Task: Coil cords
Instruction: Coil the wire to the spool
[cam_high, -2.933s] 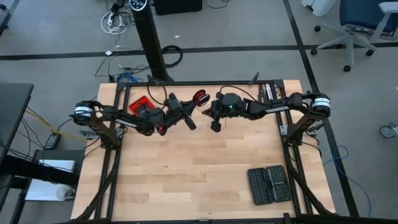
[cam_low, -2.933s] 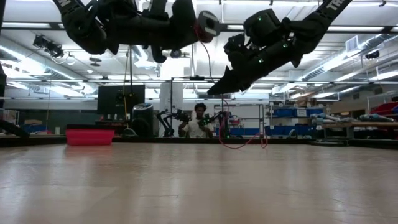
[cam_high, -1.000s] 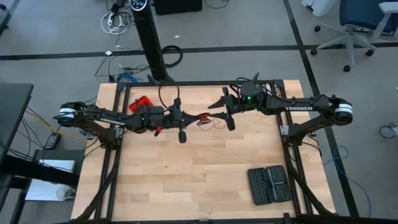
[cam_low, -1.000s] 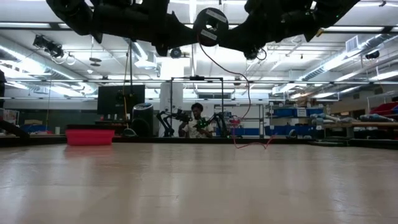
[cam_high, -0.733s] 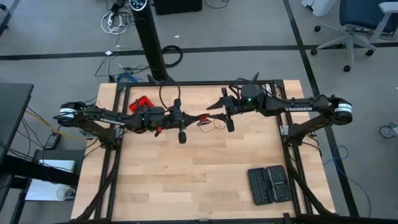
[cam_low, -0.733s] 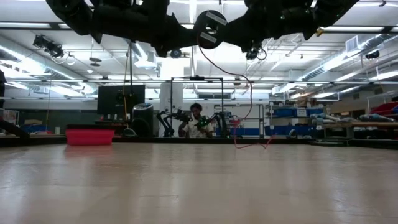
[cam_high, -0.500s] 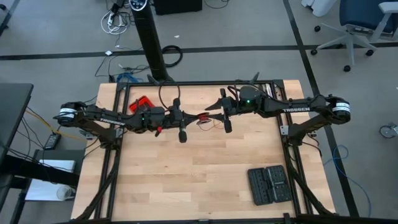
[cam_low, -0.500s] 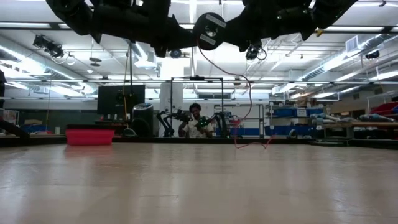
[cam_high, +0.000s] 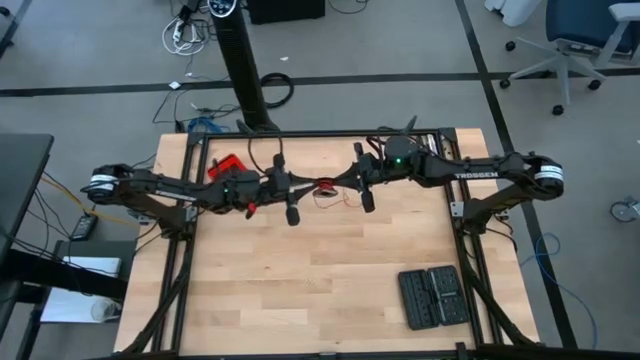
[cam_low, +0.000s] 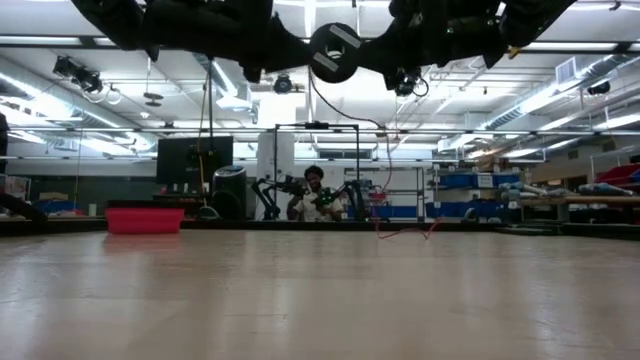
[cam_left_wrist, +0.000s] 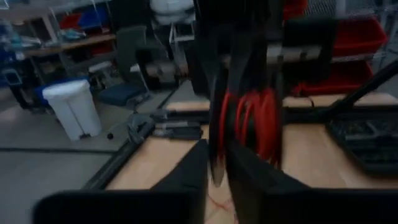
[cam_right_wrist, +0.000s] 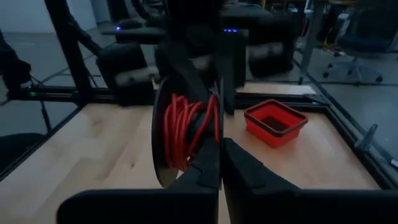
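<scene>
Closest to the viewer, a black case (cam_high: 431, 297) is lying on the wooden bench (cam_high: 300, 290). Farther back, above the bench's middle, a black spool (cam_right_wrist: 185, 134) wound with red cord (cam_right_wrist: 179, 132) is hanging between both claws. The right claw (cam_high: 340, 181) is pinching the spool's rim, fingers together; the left claw (cam_high: 305, 187), narrowly parted, is touching its opposite side. A red box (cam_right_wrist: 275, 122) is sitting beyond.

Left wrist view motion-blurred, red wire (cam_left_wrist: 249, 121) coils smeared on spool, both arms cropped by low view's top edge, wire's dark ends too small to resolve, person's (cam_low: 316, 196) hands beyond worktop indistinct.
</scene>
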